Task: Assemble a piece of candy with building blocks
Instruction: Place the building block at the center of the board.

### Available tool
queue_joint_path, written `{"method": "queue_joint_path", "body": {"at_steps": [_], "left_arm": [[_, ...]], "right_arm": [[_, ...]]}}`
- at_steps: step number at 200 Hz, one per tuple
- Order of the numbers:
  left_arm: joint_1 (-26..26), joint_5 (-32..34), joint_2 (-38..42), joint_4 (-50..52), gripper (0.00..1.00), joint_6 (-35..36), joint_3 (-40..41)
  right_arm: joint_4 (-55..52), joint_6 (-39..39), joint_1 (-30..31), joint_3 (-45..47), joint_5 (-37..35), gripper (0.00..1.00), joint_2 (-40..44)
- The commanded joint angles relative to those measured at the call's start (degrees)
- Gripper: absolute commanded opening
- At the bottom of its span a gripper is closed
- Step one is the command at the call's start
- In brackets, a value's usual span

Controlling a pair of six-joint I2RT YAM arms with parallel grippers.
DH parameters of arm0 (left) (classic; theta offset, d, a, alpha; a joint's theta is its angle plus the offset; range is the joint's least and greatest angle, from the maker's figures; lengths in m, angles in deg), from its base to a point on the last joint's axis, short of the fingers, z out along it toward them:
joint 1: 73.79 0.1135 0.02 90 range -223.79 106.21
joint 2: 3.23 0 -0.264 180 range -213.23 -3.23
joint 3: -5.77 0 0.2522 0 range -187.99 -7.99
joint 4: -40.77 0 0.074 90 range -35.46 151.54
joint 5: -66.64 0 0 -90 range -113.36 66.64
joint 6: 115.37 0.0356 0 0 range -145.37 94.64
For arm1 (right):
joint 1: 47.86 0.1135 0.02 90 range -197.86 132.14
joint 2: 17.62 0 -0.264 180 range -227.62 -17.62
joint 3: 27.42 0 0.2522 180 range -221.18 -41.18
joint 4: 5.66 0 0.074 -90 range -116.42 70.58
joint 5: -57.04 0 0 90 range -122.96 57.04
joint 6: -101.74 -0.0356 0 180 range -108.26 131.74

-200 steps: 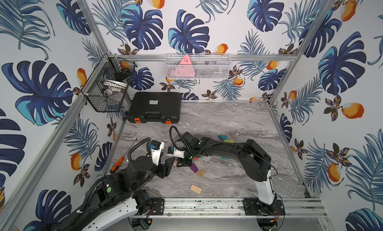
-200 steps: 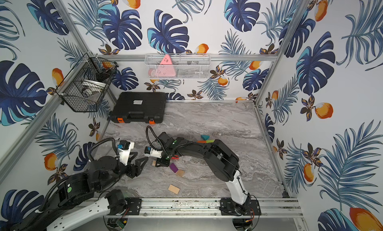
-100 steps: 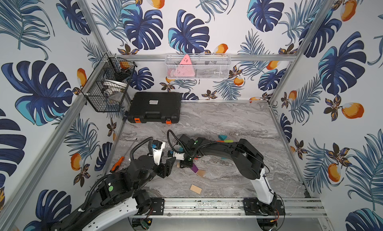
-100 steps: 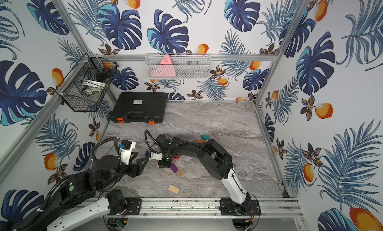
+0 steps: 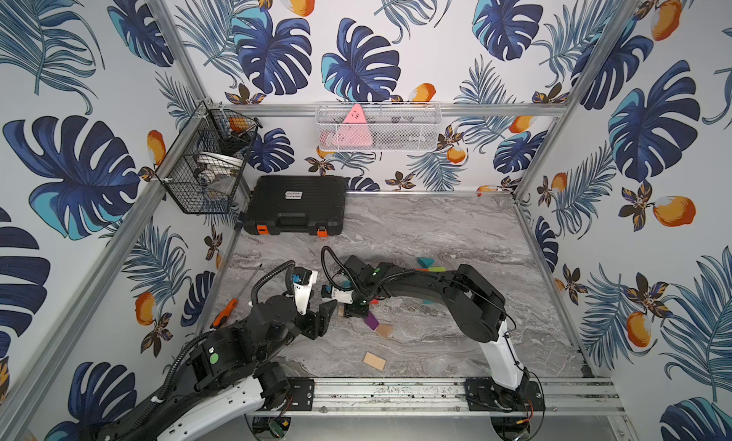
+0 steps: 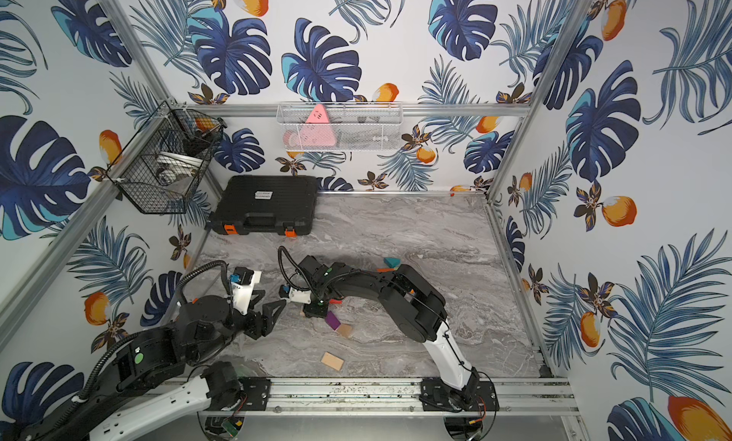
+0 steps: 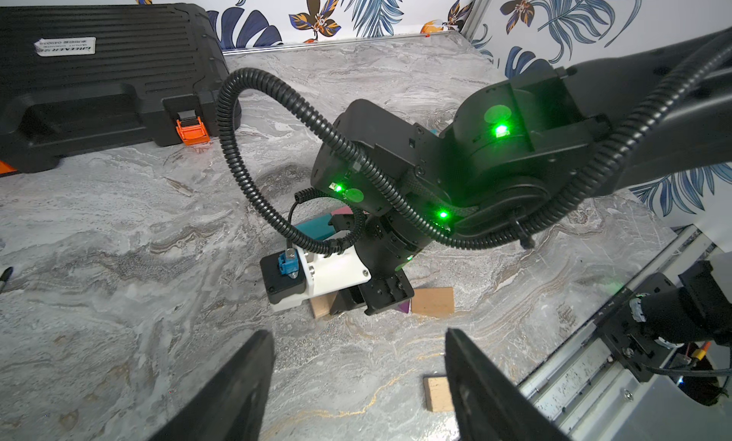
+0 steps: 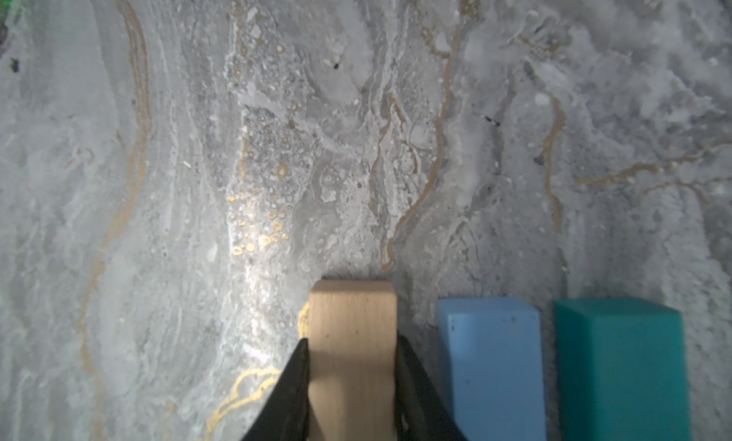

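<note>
1. table (image 5: 435,229) — marble; it is carrying both arms and the scattered blocks.
2. right gripper (image 8: 351,342) — it is clamping a plain block (image 8: 352,312) between its jaws, at or just above the table; contact is not showing. A blue block (image 8: 489,360) and a teal block (image 8: 618,360) are sitting just beside it in a row. The likely step is seating the plain block next to the blue one. Doing it well is calling for lowering straight, keeping the faces parallel, closing the gap without nudging the blue block, and letting go only once it is resting flat.
3. left gripper (image 7: 358,352) — its jaws are standing apart, gripping nothing, and it is hovering near the right gripper. It is best kept clear of the row.
4. purple block (image 5: 371,320) — it is lying just beside the right gripper.
5. tan block (image 5: 374,360) — it is lying near the front rail.

Containers:
6. case (image 5: 295,209) — black, appearing latched and hiding its contents.
7. black basket (image 5: 186,193) — it is hanging on the side wall, holding pale and dark items too unclear to name.
8. white basket (image 5: 416,134) — it is hanging on the back wall, holding a pink triangle (image 5: 353,126).
</note>
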Motion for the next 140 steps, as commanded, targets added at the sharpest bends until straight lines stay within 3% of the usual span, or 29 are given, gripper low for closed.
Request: {"method": "queue_joint_path", "body": {"at_steps": [1, 140], "left_arm": [[0.1, 0.4, 0.1, -0.9, 0.73, -0.5, 0.0], [0.1, 0.0, -0.4, -0.9, 0.73, -0.5, -0.1]], "right_arm": [[-3.5, 0.5, -0.4, 1.1, -4.3, 0.24, -0.3], [-2.9, 1.2, -1.0, 2.1, -1.6, 0.27, 1.1]]}}
